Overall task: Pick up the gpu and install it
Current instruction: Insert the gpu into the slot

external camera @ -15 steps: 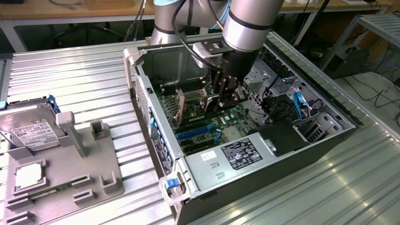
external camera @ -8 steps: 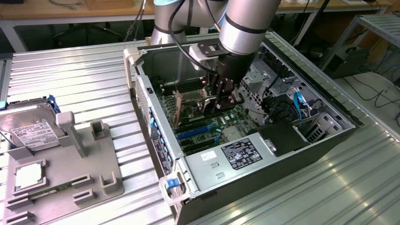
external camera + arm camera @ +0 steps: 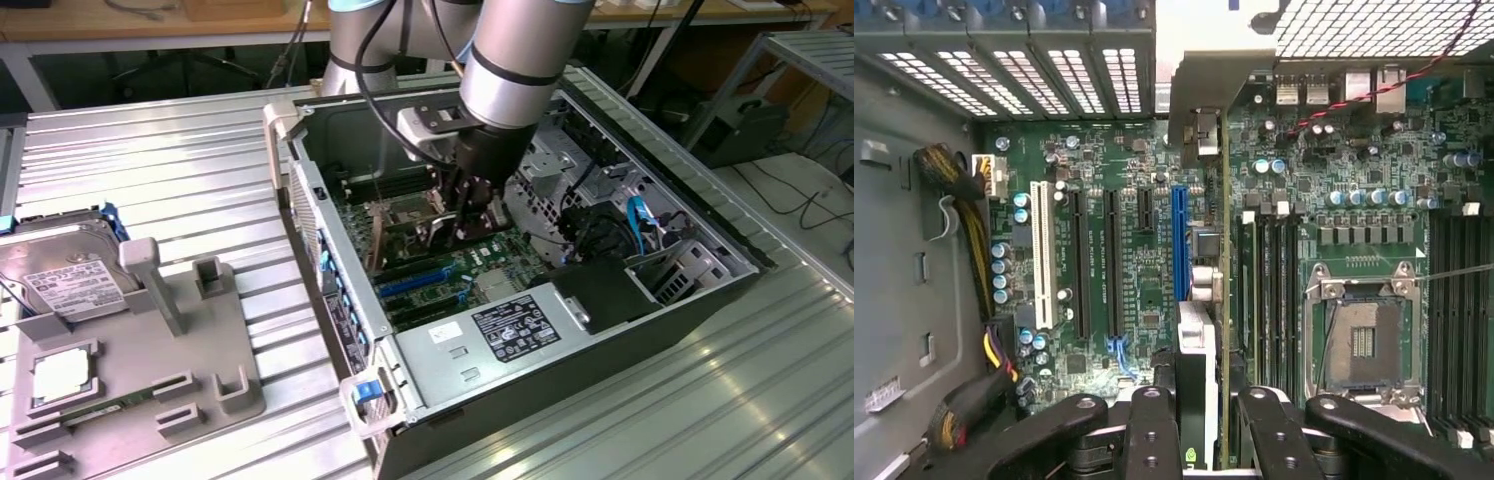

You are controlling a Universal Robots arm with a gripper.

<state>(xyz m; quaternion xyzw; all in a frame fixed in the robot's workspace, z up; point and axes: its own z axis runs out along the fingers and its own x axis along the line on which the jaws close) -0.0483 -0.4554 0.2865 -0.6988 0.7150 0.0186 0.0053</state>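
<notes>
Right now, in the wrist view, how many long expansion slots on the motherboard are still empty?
4: a white slot, two black slots beside it, and a blue slot next to the gpu held in the gripper. The card may hide another.

Ribbed bare-metal table (image 3: 174,170), shiny

The gpu (image 3: 1206,290) is a thin flat card, seen edge-on in the wrist view as a narrow green board with a silvery metal bracket (image 3: 1199,95) at one end. It stands upright on its long edge inside the open computer case (image 3: 334,290), above the motherboard (image 3: 1124,300), just beside the blue slot (image 3: 1179,240) and running parallel to it. The bracket end points toward the vented rear wall of the case. In the exterior view the card (image 3: 447,232) is mostly hidden.
</notes>
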